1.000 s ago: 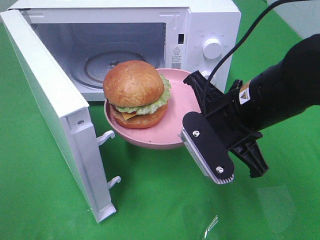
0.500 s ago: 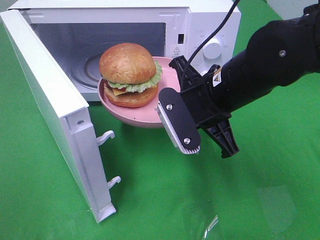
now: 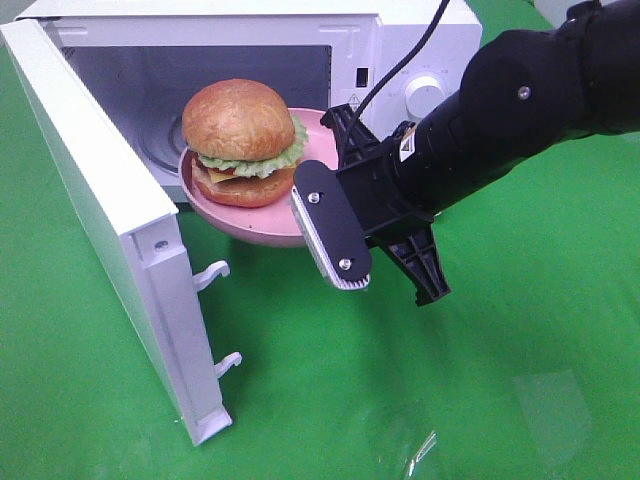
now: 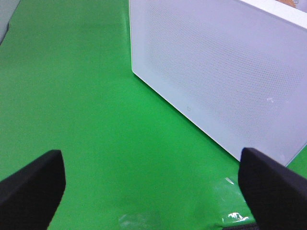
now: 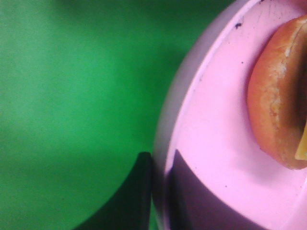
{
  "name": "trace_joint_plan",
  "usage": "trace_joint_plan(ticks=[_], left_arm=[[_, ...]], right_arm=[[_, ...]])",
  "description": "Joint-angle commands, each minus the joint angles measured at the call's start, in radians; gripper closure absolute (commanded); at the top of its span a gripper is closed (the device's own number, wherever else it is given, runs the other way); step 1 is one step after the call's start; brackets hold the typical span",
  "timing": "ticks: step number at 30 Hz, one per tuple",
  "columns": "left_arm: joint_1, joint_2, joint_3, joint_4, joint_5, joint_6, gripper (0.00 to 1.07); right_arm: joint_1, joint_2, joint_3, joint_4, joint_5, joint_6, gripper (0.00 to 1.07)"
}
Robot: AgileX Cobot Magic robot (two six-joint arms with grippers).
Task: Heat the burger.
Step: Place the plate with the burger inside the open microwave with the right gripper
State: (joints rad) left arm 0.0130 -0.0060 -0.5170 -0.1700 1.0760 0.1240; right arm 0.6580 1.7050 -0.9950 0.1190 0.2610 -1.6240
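A plain green cloth (image 3: pixel 520 380) is covering the whole work surface, lying mostly flat and showing a small shiny crease (image 3: pixel 420 455) near its front edge. A white microwave (image 3: pixel 400 40) is standing on it at the back, its door (image 3: pixel 100 210) swinging wide open toward the left and its dial (image 3: pixel 424 88) facing forward on the right panel. Little of the room beyond the cloth is showing.

The right gripper (image 3: pixel 318 182) is clamping the near rim of a pink plate (image 3: pixel 262 232) and holding it in the air at the mouth of the open cavity. The burger (image 3: pixel 240 140) is sitting on that plate, upright, its bun top level with the opening. Whether the plate's far edge is already inside cannot be told. In the right wrist view, the dark fingers (image 5: pixel 136 191) are pinching the rim on both sides.

The left gripper (image 4: pixel 153 189) is hovering over bare cloth beside the door's dotted outer panel, with its jaws spread wide and holding nothing
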Motion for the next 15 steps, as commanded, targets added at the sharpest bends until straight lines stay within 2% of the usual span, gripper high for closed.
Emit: trace_joint_plan(ticks=[1,15], left_arm=[[0.002,-0.002,0.0,-0.009,-0.001,-0.001,0.17],[0.002,-0.002,0.0,-0.006,-0.001,-0.001,0.17]], right_arm=[[-0.002,0.01,-0.043,0.016,-0.064,0.007,1.07],[-0.002,0.063,-0.111,0.048,-0.064,0.006,1.07]])
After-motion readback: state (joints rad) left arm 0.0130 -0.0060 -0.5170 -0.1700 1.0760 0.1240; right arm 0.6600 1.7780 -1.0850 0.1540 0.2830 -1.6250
